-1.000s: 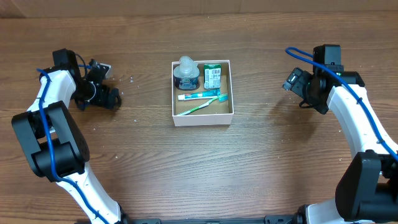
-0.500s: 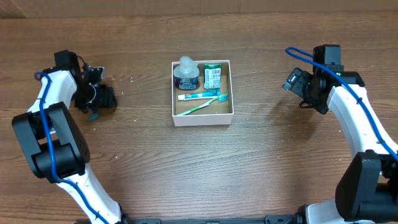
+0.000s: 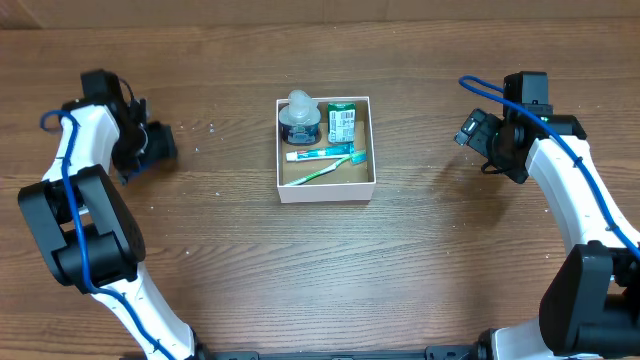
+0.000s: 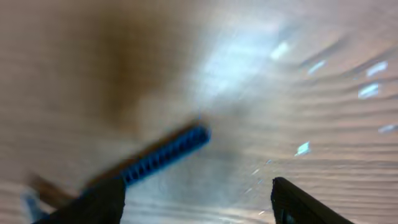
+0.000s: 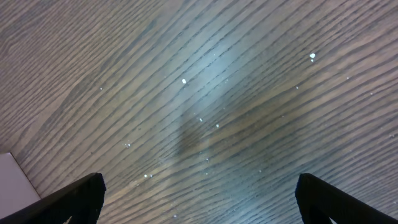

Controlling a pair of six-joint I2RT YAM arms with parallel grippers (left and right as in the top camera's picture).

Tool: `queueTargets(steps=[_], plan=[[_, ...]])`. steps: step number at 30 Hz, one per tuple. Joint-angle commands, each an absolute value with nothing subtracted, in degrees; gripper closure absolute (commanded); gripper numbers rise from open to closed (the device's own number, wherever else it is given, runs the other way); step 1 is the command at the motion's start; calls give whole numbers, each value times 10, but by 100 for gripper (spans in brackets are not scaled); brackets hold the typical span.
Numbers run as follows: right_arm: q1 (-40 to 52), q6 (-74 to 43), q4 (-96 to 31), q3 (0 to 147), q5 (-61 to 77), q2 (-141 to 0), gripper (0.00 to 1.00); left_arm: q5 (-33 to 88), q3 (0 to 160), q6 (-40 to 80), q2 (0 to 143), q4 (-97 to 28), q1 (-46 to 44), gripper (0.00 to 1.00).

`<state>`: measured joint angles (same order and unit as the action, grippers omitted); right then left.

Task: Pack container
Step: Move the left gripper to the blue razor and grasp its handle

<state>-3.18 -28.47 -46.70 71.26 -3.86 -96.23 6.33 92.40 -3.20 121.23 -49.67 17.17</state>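
The container (image 3: 325, 191), a square white-walled box with a brown inside, sits mid-table. It holds a round dark jar with a clear cap (image 3: 299, 120), a green packet (image 3: 342, 122), a tube (image 3: 318, 153) and a green toothbrush (image 3: 318, 170). My left gripper (image 3: 160, 143) is far to the left of it, open and empty; its wrist view (image 4: 193, 205) is blurred and shows wood and a blue ridged object. My right gripper (image 3: 470, 130) is to the right of the box. It is wide open and empty over bare wood (image 5: 202, 205), and a white box corner (image 5: 15, 180) shows at the left edge.
A blue ridged object shows in the left wrist view, and a blue cable loops over the right arm (image 3: 490, 92). Small white specks (image 3: 210, 127) lie on the wooden table left of the box.
My left gripper has swung back and to the left, away from the box, and is still moving. The right arm and the box contents have not moved.
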Motion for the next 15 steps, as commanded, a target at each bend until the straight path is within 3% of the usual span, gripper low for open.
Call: queueTargets(steps=[1,6,15], plan=[[-32,-285,-465,726,-44,-966,0,59,981,-161,1213,-499,140,22],[-32,-285,-465,726,-44,-966,0,43,975,-285,1215,-492,123,17],[-32,-286,-465,726,-44,-966,0,67,905,-284,1215,-487,180,17]])
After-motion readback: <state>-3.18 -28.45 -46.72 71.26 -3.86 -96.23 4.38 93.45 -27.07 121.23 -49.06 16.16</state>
